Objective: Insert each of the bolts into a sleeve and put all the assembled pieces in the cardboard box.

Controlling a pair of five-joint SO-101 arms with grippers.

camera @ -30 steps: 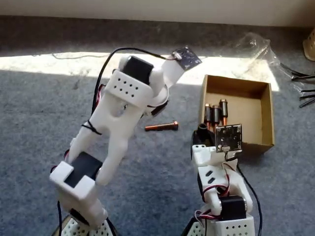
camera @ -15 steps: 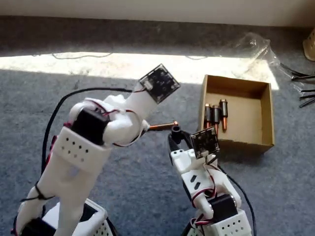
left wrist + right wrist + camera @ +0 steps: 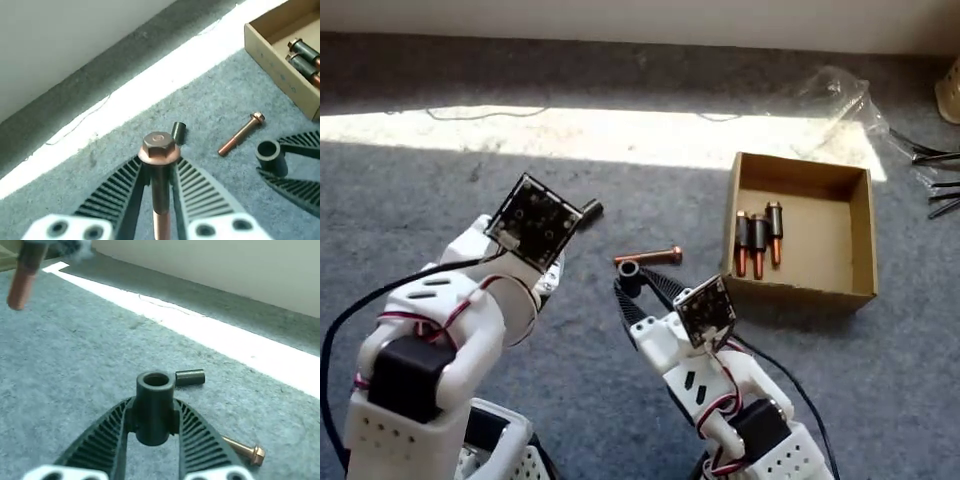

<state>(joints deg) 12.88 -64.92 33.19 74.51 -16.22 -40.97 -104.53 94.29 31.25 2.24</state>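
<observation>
left gripper (image 3: 160, 172) clamped on a bolt (image 3: 159, 148), right gripper (image 3: 152, 417) clamped on a sleeve (image 3: 155, 407). loose bolt (image 3: 648, 257) at 9 o'clock of cardboard box (image 3: 820, 235), spare sleeve (image 3: 592, 210) at 10 o'clock of it. three assembled pieces (image 3: 758, 240) in box

The left claw (image 3: 159, 164) pinches a copper hex-head bolt (image 3: 159, 147) whose shank leaves the left wrist view before its tip shows. In that view the brown cardboard box (image 3: 275, 62) is cropped to one corner, and the sleeved copper bolts (image 3: 301, 49) inside it are cut short by the edge. The right claw (image 3: 272, 159), closed on a short black cylindrical sleeve (image 3: 268, 152), is cut off behind its finger ends. From the right wrist view the same bolt is a blurred copper stub, its head out of view. In the high view the square wrist camera board (image 3: 538, 222) covers the left claw and partly hides a loose black sleeve (image 3: 591, 210). Black cables (image 3: 938, 185) and a tan object (image 3: 951, 90) run off the right edge, the latter too cropped to identify.
</observation>
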